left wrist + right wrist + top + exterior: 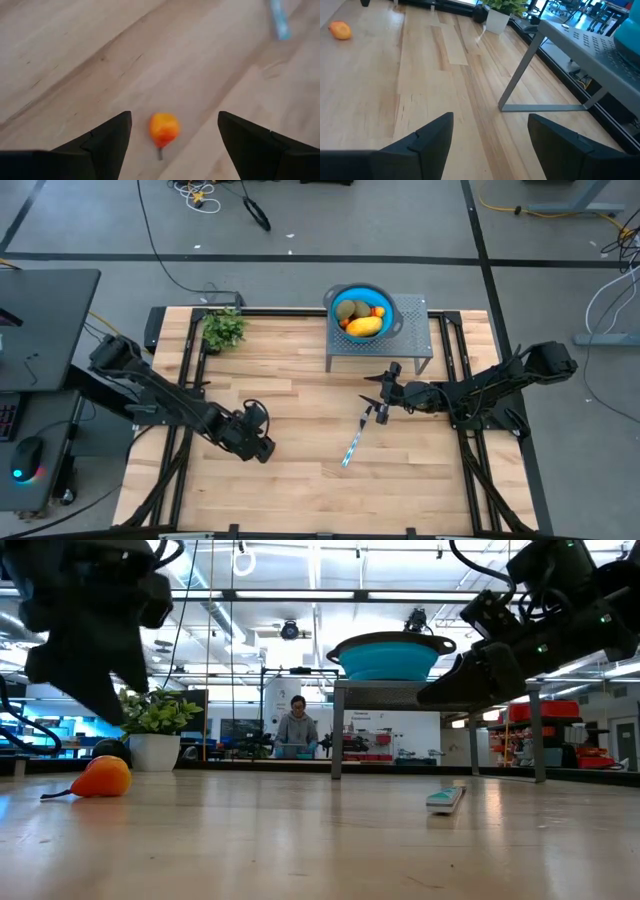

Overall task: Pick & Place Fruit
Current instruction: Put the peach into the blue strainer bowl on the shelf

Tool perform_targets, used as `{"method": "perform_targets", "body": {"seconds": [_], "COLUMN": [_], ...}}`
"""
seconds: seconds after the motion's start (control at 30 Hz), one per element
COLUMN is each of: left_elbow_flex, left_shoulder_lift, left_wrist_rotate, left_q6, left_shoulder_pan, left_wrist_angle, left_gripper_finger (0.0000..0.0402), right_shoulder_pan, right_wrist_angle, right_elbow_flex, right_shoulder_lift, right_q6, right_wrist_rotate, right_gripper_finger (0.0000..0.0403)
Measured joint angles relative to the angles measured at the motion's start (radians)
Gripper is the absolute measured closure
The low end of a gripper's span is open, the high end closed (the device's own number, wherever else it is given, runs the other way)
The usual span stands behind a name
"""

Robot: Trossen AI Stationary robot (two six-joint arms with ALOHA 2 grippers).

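from above we see the wooden counter (300, 410) with a blue bowl (361, 307) on a small grey stand (408, 345) at its far edge, holding a yellow-orange oblong fruit (364, 326), olive-brown ovals (351, 310) and a small orange-red bit (378, 311). a green plant (224, 328) sits near the far left corner, and a slim silver-blue utensil (353, 444) lies near the middle of the counter.

the overhead view hides one piece that the others show: a small orange fruit (163, 128) with a short dark stem lies on the counter beneath the left gripper (256, 436). the level view shows it resting on the wood (101, 778) in front of the plant pot, with the arm's dark bulk above it. only that view shows a person seated at a desk in the room beyond.

we can read no writing or labels anywhere.

in the left wrist view the orange fruit lies between the spread jaws, nearer one finger, touching neither. the right gripper (383, 392) hovers near the stand's front, above the utensil's far end, its jaws spread and empty.
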Motion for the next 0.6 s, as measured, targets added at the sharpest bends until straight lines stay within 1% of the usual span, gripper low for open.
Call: {"method": "perform_targets", "body": {"seconds": [0.2, 0.27, 0.33, 0.5, 0.6], "left_elbow_flex": [0.001, 0.008, 0.02, 0.04, 0.042], "left_shoulder_lift": [0.101, 0.121, 0.13, 0.128, 0.156], "left_wrist_rotate": [0.114, 0.132, 0.128, 0.061, 0.056], "left_q6": [-0.009, -0.008, 0.006, 0.007, -0.001], "left_shoulder_pan": [-0.001, -0.001, -0.001, -0.001, -0.001], "left_wrist_angle": [0.057, 0.056, 0.042, 0.047, 0.053], "left_gripper_finger": [0.0105, 0.0106, 0.0107, 0.0107, 0.0107], "right_shoulder_pan": [0.0, 0.0, 0.0, 0.0, 0.0], "right_wrist_angle": [-0.001, 0.001, 0.003, 0.007, 0.007], "right_elbow_flex": [0.0, 0.0, 0.0, 0.0, 0.0], "right_shoulder_lift": [0.0, 0.0, 0.0, 0.0, 0.0], "right_q6": [0.0, 0.0, 0.0, 0.0, 0.0], "right_wrist_rotate": [0.001, 0.001, 0.001, 0.001, 0.0], "right_gripper_finger": [0.0135, 0.0135, 0.0135, 0.0135, 0.0135]}}
